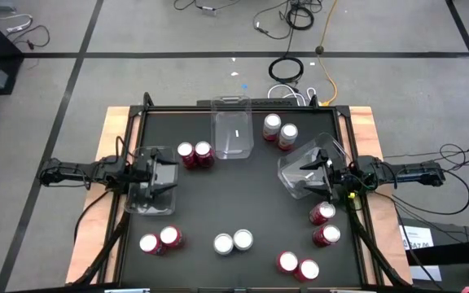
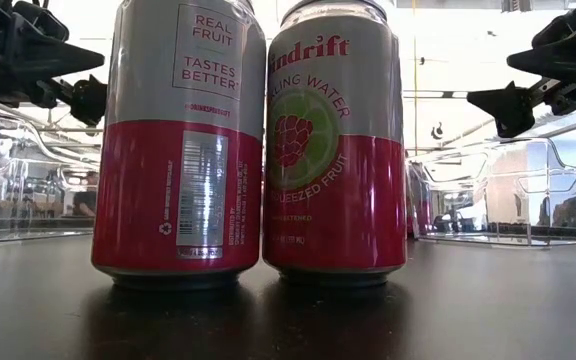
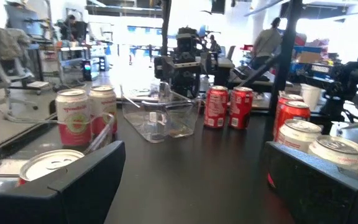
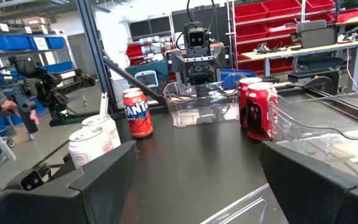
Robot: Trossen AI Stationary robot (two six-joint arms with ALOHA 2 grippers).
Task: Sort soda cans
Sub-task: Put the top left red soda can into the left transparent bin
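Clear bins (image 1: 233,129) stand among paired soda cans (image 1: 195,155) between both arms.

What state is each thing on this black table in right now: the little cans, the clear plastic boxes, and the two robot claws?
Soda cans: all twelve upright, standing in pairs on the black table, none in a bin.
Clear plastic bin at the back centre: upright, empty.
Clear bin on the left: empty, under the left gripper.
Clear bin on the right: tilted, empty.
Left gripper: open, holding nothing.
Right gripper: open, holding nothing.
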